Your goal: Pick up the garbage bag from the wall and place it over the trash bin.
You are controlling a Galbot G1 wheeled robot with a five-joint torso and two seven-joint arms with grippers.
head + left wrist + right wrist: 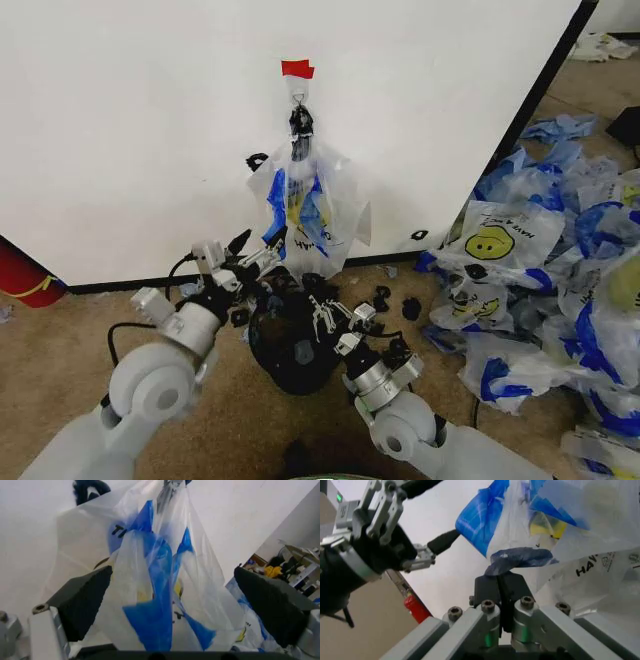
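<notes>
With the garbage bag (305, 205) hanging on the wall (150, 120) hook at 12 o'clock above the trash bin (290, 350), the left claw (258, 250), spread wide, should close where the right claw (327, 317) pinches its blue edge.

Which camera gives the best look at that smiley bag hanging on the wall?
The head view: the garbage bag shows whole there, hanging from the hook. The left wrist view shows its middle between the open left gripper. The right wrist view shows the right gripper pinching a blue edge.
</notes>
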